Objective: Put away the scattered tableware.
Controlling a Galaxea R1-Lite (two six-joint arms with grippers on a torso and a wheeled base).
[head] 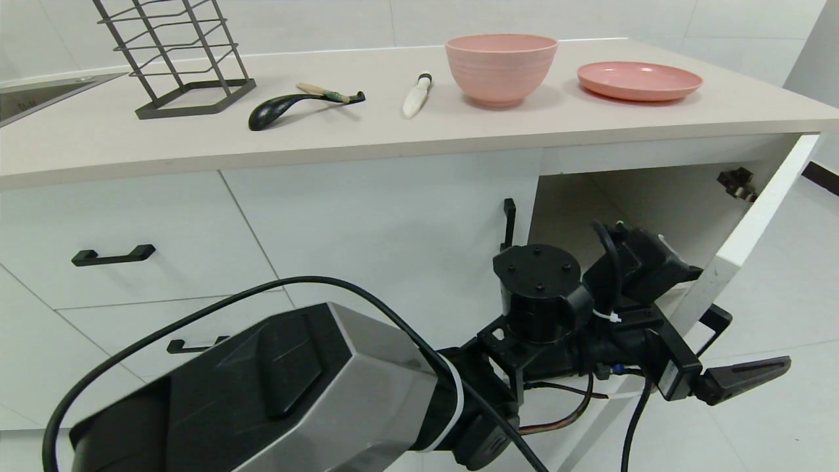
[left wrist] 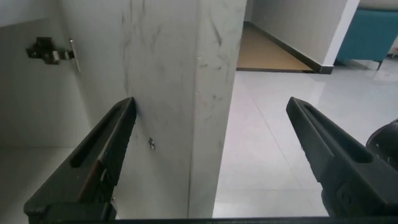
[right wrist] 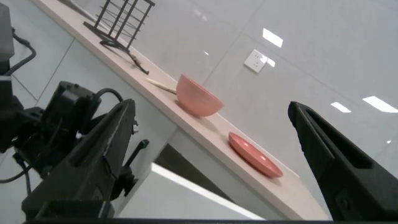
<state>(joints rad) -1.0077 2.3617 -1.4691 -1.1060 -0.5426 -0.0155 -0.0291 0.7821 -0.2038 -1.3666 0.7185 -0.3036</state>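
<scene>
Down low on the right, the left gripper [left wrist: 210,104] sits at the end of an outstretched arm, fingers spread wide with one on either side of the open cabinet door's [head: 754,223] edge, gripping nothing. The right gripper [right wrist: 211,107] is likewise splayed and holds nothing, angled up toward the countertop [head: 98,141]. On the countertop, left to right: wire rack [head: 183,59], black ladle [head: 288,108] with a wooden-handled tool [head: 324,92] lying against it, cream utensil [head: 416,97], pink bowl [head: 501,69] — contents hidden — and pink plate [head: 639,80].

Silver-black arm [head: 341,380], black cable [head: 308,278], black left tool [left wrist: 210,101]
</scene>
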